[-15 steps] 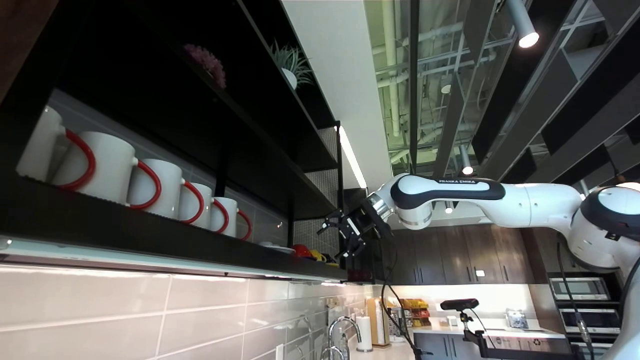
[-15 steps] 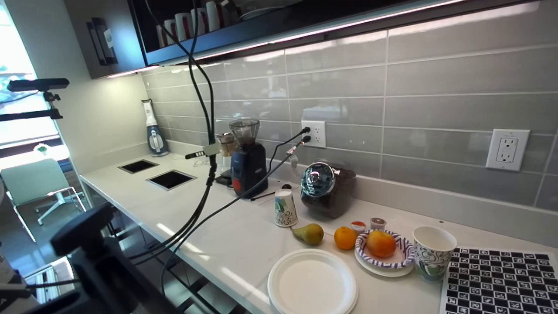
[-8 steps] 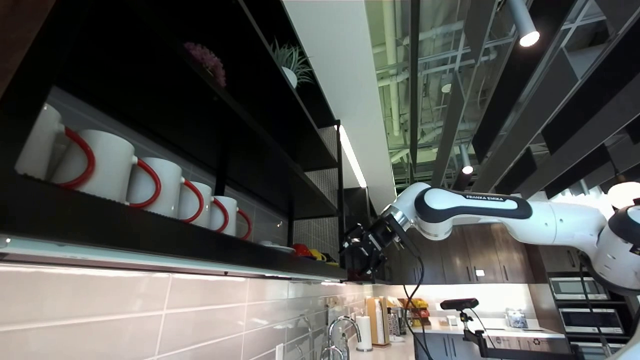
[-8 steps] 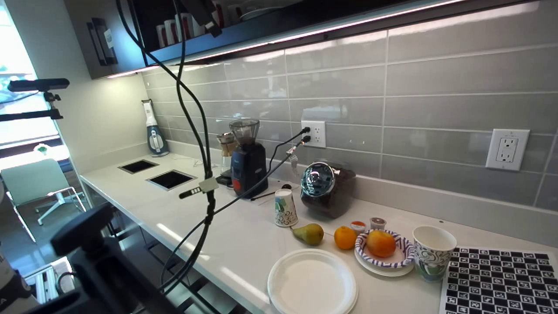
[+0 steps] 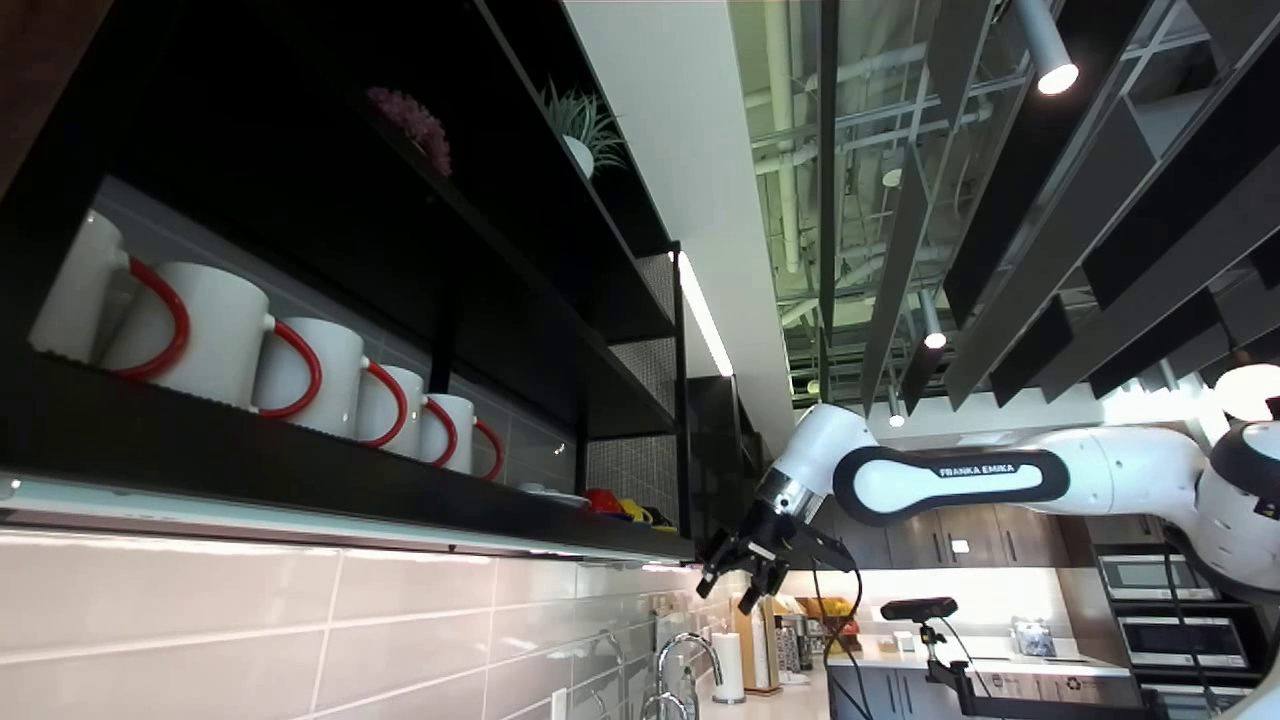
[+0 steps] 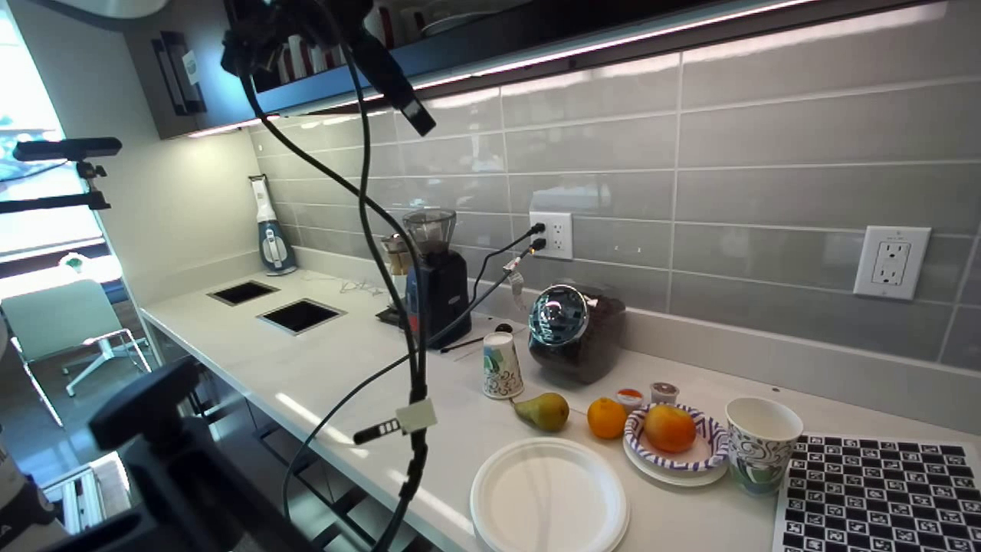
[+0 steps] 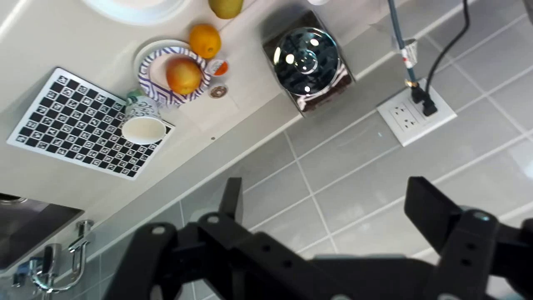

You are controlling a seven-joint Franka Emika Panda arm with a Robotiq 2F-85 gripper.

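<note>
Fingers spread wide apart, the end effector (image 7: 327,192) hangs in the air well above the white table (image 6: 464,414), pointing downward at a slant, with the grey tiled wall (image 7: 287,200) showing in the gap. Seen in an exterior view, it is near the end of the black shelf (image 5: 300,465), on which a row of white mugs (image 5: 225,330) with red handles (image 5: 183,325) stands; how far out from the shelf it is, I cannot tell. Below on the table, a dark-filled clear jar (image 6: 596,345) sits beside the wall, its chrome lid (image 6: 558,316) facing outward, near a power outlet (image 7: 416,125) with two black plugs (image 7: 429,106) in it. Next to the jar come an upside-down paper cup (image 6: 502,366), a green pear (image 6: 544,412), an orange (image 6: 606,418) and two small lidded cups (image 6: 664,393). A red-and-yellow fruit (image 6: 670,429) lies in a purple-patterned paper bowl (image 6: 713,438), which rests on a small white plate (image 6: 676,479). Just beside the bowl an upright paper cup (image 6: 762,443) stands at the edge of a black-and-white checkered board (image 6: 881,491), and a larger white plate (image 6: 548,498) lies nearer the front. Farther along the table a coffee grinder (image 6: 446,287) and a handheld vacuum (image 6: 273,241) both stand upright, and dark cables (image 6: 418,443) hang down across the view in front of the grinder
</note>
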